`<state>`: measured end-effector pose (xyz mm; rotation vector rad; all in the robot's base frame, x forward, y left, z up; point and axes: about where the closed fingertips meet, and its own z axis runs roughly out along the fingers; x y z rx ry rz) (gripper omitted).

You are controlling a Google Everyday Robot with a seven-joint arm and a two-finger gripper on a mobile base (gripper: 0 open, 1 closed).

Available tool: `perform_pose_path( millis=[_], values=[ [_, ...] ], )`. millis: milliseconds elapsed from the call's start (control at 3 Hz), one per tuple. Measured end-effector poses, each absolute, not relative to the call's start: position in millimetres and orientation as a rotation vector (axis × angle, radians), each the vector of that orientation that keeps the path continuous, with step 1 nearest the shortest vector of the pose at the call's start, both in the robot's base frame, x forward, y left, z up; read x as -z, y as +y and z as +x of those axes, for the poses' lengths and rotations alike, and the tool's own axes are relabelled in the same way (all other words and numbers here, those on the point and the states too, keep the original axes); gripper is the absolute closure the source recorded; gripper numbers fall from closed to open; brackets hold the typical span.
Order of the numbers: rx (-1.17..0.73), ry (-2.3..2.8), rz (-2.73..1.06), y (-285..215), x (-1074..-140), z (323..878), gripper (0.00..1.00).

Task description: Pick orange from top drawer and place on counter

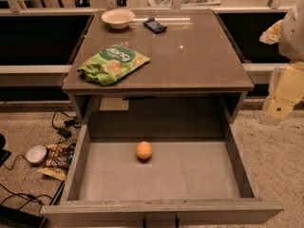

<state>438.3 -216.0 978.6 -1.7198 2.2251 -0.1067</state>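
Orange fruit (144,150), cream tool (279,107) at right

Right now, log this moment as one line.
tool: at right edge, beside counter | orange: loose in open top drawer | counter: orange not there

One orange (144,150) sits in the middle of the frame, the only fruit in view. There is one open drawer (78,161) across the lower half and one glossy surface (199,56) above it. On that surface are three things, one of each kind: one green snack bag (113,63) at its left, one pale bowl (118,18) at upper centre-left, and one small dark packet (155,25) just right of the bowl. At lower left on the floor are one round white object (36,154), one crumpled wrapper (53,169) and several dark cables (64,122), too tangled to count. One gripper (280,103) shows at the right edge of the frame.
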Motion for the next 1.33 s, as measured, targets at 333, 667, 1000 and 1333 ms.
perform_pose_path(
  millis=[333, 667, 1000, 1333],
  values=[
    [0.107, 2.225, -1.72, -216.0, -978.6, 438.3, 0.0],
    [0.013, 2.18, -1.719, -201.5, -951.9, 448.0, 0.0],
    [-0.104, 2.106, -1.694, -175.0, -907.3, 453.8, 0.0],
    [-0.23, 2.025, -1.659, -143.2, -851.2, 457.9, 0.0]
  ],
)
